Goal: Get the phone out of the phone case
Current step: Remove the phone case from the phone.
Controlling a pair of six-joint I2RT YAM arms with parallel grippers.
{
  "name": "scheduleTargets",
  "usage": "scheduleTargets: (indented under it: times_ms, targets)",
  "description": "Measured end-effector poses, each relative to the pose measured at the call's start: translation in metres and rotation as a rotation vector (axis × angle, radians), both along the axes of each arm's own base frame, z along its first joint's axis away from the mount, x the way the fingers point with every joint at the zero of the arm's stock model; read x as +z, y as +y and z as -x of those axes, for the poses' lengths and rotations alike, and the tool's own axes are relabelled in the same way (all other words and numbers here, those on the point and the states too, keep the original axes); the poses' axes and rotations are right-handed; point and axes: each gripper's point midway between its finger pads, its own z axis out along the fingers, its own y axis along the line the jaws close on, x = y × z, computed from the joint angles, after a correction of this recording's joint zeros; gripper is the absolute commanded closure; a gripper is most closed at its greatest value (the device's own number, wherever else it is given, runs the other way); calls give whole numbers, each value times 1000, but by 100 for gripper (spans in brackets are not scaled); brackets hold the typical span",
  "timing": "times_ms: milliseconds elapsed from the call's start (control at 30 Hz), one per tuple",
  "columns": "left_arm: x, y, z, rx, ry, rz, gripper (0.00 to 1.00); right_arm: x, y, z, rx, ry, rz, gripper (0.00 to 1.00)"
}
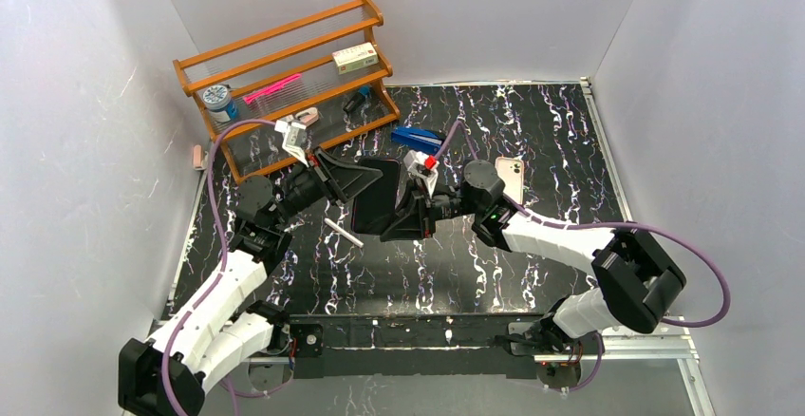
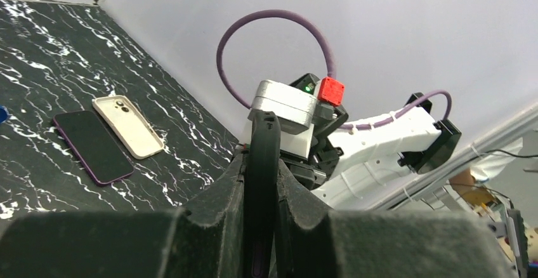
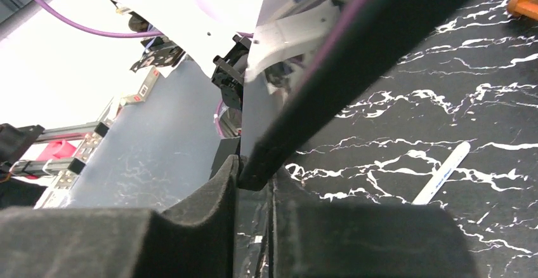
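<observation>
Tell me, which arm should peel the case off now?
Probably right: the right end effector pinches a corner of the black phone case, good for peeling, while the left end effector clamps an edge deeply, steadying it.

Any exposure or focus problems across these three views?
Top external: evenly lit, sharp, no obvious glare on the marbled table. Left wrist: the left gripper is dark and soft up close, while the purple phone on the table is crisp. Right wrist: top-left background blown out to white; the held black case is a blurred dark band.
</observation>
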Motion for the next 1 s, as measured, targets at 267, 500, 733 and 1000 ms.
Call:
scheduleTargets:
  times_ms: [267,500,733,1000]
  targets:
    - [-5,-6,3,-49,17,-6,100,-10,-1,-1,22,-48,41,99]
    - [-18,-9,-5,-47,89,-18,100,-22,-4,-9,24,-148,98,99]
    - [-25,-10,-7,-53,138,-21,100,-27,-6,-10,46,-218,118,99]
    - [-31,-12,-11,-53,185,-31,100,-32,-7,-12,54,-272,133,99]
